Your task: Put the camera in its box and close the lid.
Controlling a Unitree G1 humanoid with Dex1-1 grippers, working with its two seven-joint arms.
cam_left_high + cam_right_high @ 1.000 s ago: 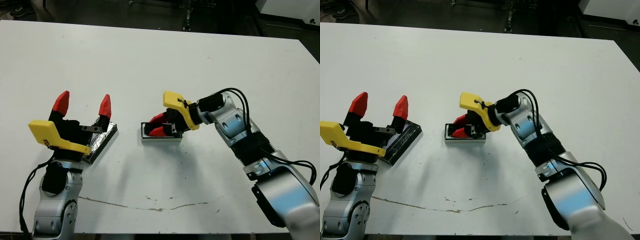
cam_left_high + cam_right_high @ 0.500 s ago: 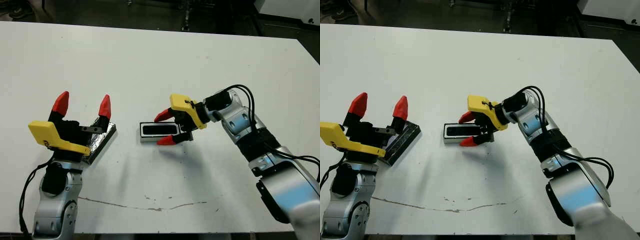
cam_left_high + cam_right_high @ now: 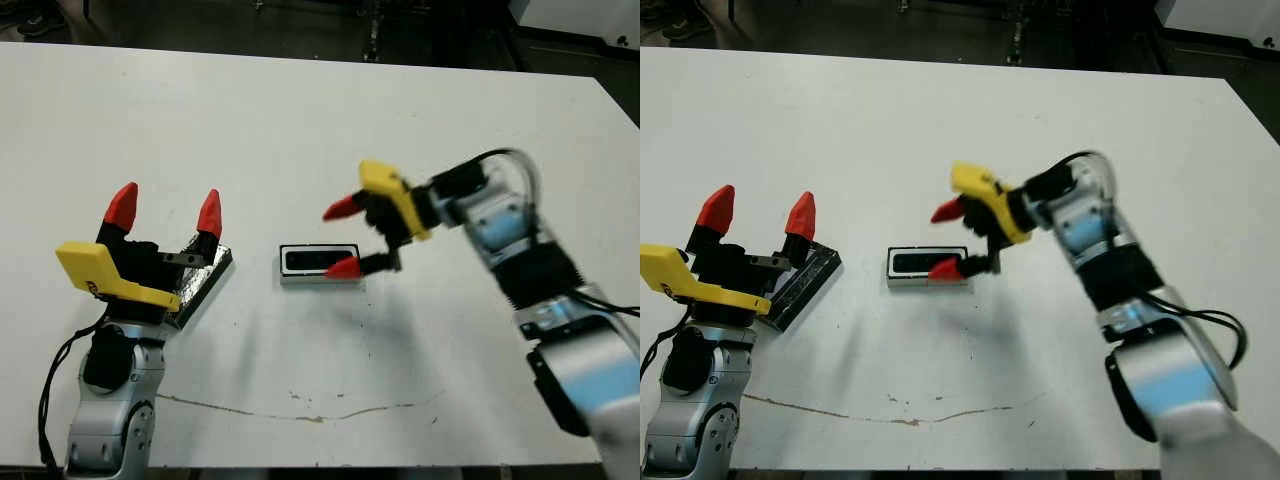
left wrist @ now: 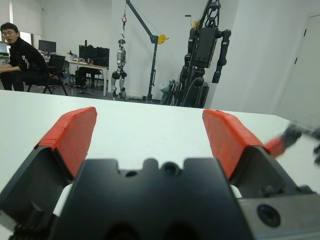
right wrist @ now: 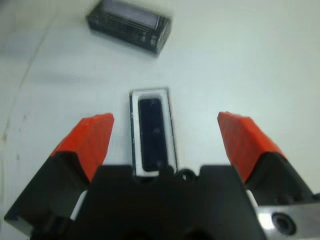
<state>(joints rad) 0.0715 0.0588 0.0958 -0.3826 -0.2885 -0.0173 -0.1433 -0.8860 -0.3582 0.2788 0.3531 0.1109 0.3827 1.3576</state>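
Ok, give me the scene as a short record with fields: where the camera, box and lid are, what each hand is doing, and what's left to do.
camera: black bar lying inside the box
box: white-walled tray on the table, mid-front, uncovered
lid: glossy black slab flat on the table, to the left of the box, apart from it
right hand: open, empty, raised by the box's right end
left hand: open, empty, poised above the lid's near end
table: white, scuff line near the front edge
remaining: lid not yet on the box
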